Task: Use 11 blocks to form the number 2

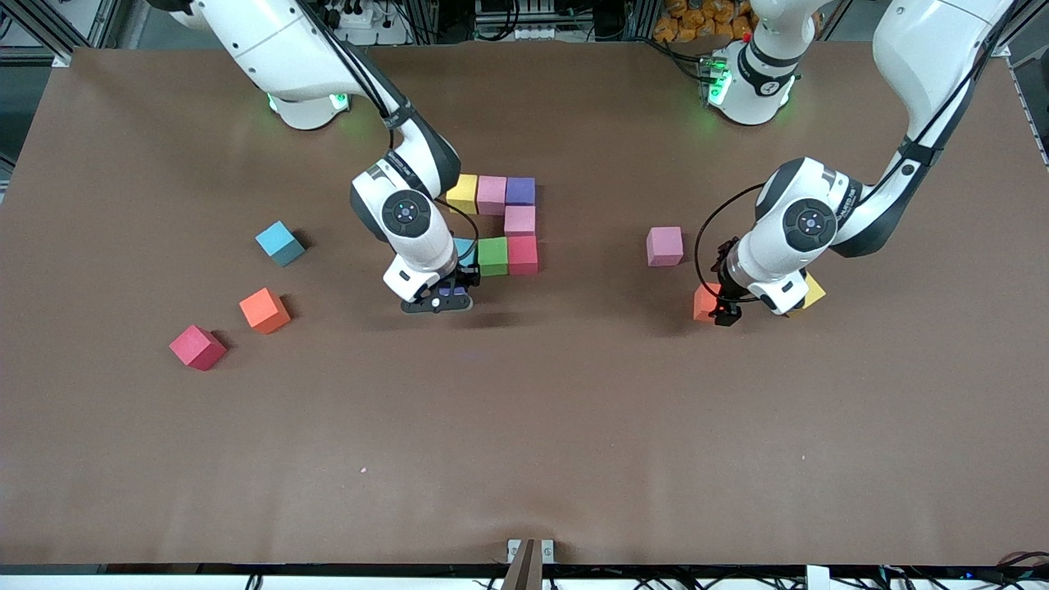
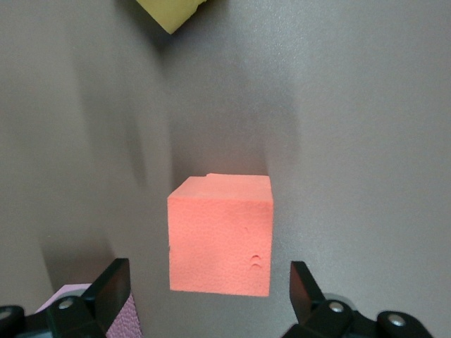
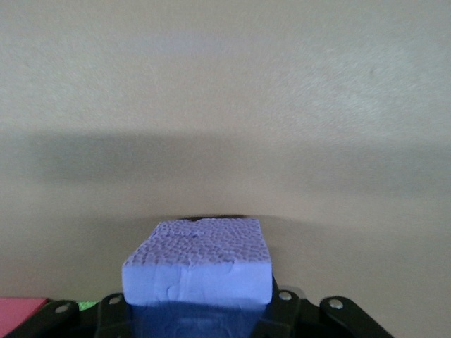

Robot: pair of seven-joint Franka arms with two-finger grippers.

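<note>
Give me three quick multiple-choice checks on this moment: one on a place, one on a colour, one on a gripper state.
1. Where does the left gripper stand?
A. over the orange block near the left arm's end
B. over the light blue block
C. over the red block

2. What colour is the block in the right gripper?
A. green
B. yellow
C. purple

3. How is the left gripper?
A. shut on a pink block
B. open, holding nothing
C. shut on nothing

Key: 1 A, the left wrist view shows the orange block on the table between its spread fingers. 2 C, the right wrist view shows a purple block clamped in it. 3 B, both fingers stand clear of the orange block's sides.
</note>
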